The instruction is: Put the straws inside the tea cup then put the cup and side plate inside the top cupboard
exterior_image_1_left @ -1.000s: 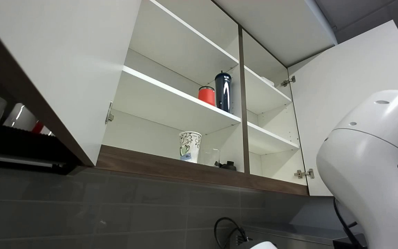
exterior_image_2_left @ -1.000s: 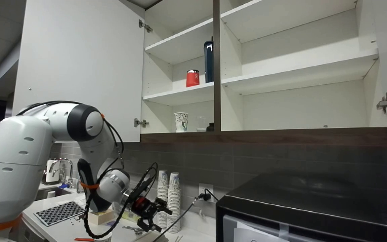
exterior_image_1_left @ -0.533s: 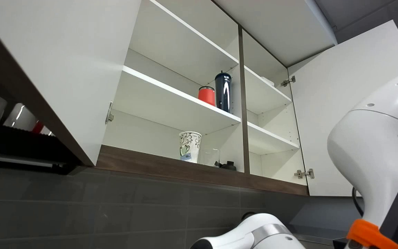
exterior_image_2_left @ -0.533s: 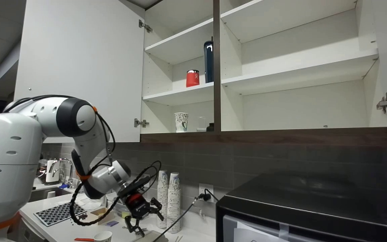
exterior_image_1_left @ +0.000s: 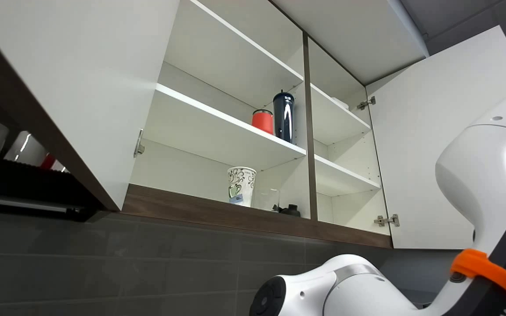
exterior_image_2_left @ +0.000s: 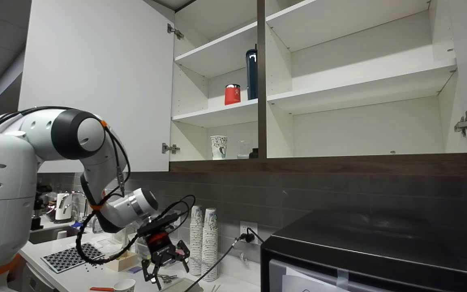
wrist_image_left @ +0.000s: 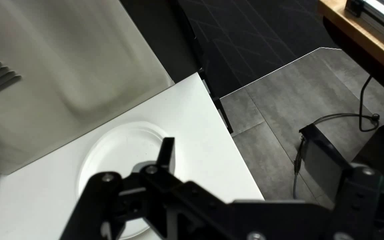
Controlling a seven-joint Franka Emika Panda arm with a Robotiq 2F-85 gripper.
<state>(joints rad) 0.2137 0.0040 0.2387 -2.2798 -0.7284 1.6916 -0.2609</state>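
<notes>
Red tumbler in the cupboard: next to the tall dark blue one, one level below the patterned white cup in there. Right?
Not quite: both exterior views show the red tumbler one level above the patterned white cup, not below. It is in the cupboard, next to the tall dark blue tumbler.

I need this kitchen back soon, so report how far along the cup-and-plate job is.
Looks done: only the cupboard, standing open.
In hand: nothing; the pincer is open and holds nothing.
Left: seemingly everything. The cup is outside the cupboard, no straw showing above its rim; thin pale sticks, possibly the straws, lie apart from it; a white plate, probably the one meant, lies on a white surface.
</notes>
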